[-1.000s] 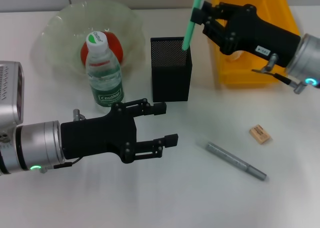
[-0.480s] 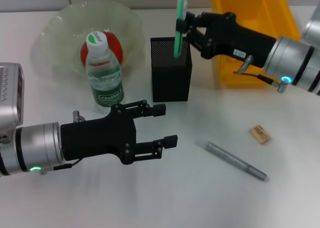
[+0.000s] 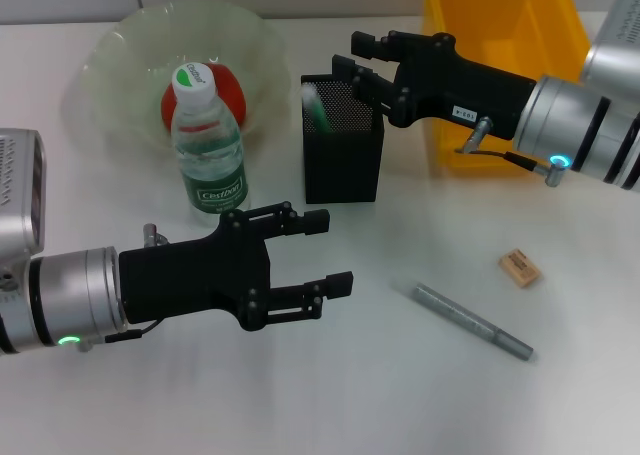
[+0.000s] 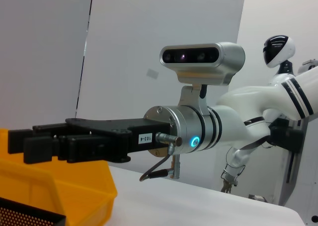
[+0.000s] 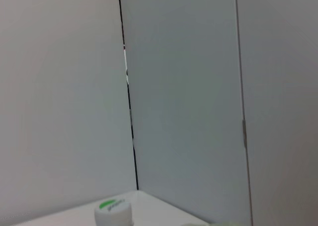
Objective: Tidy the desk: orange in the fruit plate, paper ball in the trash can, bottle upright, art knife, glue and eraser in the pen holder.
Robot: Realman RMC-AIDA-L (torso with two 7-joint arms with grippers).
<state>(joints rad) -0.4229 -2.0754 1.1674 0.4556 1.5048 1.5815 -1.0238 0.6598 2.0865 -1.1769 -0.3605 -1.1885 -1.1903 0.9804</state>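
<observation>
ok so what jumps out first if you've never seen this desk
Probably the two black claws: the right claw sits open just above the mesh pen holder, where a green stick rests inside, while the left claw hovers open over the bare front of the desk. Next, the upright bottle in front of the bowl holding the orange, then the eraser and grey pen-like tool lying loose at front right.

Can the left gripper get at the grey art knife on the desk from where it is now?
Probably yes: the left gripper is open, and bare desk lies between it and the art knife, which lies flat with nothing on it.
</observation>
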